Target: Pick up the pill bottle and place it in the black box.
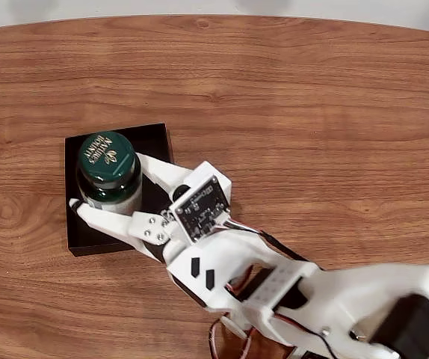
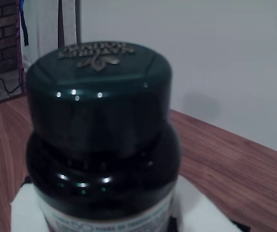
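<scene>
The pill bottle point(image 1: 108, 173) stands upright between the jaws point(image 1: 108, 187), its long axis vertical and its cap facing straight up toward the fixed view. The two white fingers point(image 1: 117, 221) close around its body from either side, one passing behind it and the other in front, so the jaws are pinching the bottle just below the shoulder. Bottle and jaws sit over the black box point(image 1: 157, 139), within its outline; whether the bottle's base rests on the box floor or hangs just above it cannot be told. The bottle is dark green-black glass or plastic with a rounded shoulder, and its dark green screw cap point(image 2: 99, 79) carries pale raised lettering and a leaf emblem, which reads upside down in the wrist view. A white printed label point(image 2: 104, 220) starts below the shoulder, and in the wrist view its text is blurred and cut off by the lower edge. The box's near wall is hidden only in its right part, by the gripper on the arm point(image 1: 274, 284), which enters from the lower right of the fixed view. The wood-grain counter point(image 1: 312, 112) lies all around the box, beyond the jaws.
</scene>
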Controlling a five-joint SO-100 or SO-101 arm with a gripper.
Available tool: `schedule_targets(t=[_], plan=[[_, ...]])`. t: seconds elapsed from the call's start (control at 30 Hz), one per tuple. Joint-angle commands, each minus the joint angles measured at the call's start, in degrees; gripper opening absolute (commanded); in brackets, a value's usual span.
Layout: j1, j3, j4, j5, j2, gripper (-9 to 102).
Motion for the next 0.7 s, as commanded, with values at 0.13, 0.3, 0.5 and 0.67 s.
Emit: schedule_targets(t=[0.13, 0.3, 0.5, 0.67], plan=[[0.97, -10.99, -10.02, 0.53, -11.87, 13], [1.76, -13.71, -13.1, 0.44, -17.49, 13], [2.37, -16.17, -16.08, 0.62, -23.2, 13], [2.64, -18.19, -18.54, 0.7, -28.48, 13]])
